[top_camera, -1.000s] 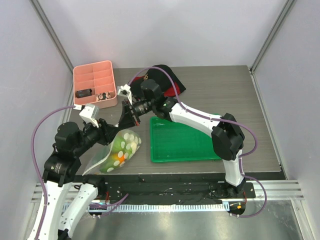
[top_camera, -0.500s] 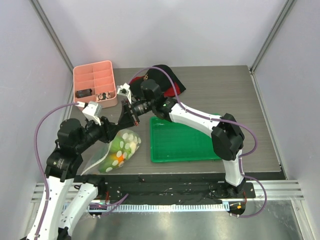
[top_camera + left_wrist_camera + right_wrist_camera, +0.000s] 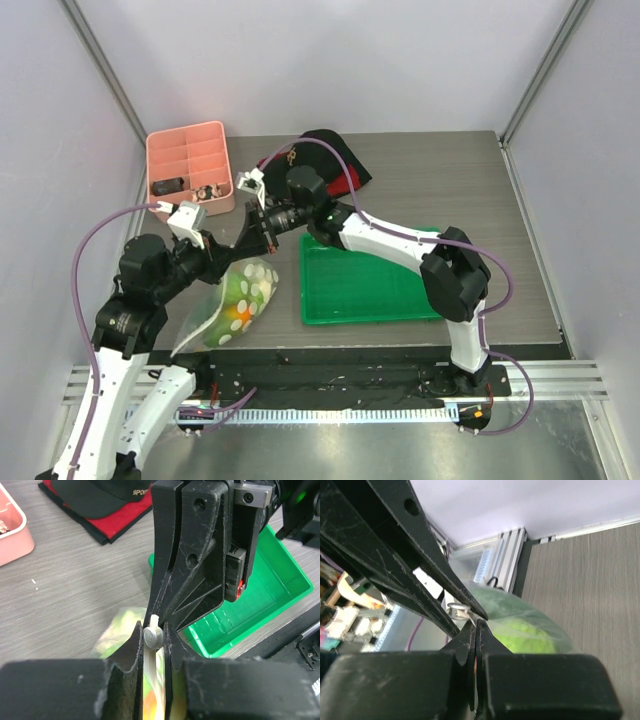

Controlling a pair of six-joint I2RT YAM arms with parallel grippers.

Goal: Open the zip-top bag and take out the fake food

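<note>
Pink organizer, green tray, black cap

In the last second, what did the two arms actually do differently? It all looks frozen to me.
The left hand closed. It now pinches the white tab on the zip-top bag, and its arm edged slightly forward. The right hand stayed shut on the bag's top edge. The green tray, pink organizer and cap did not move.
</note>
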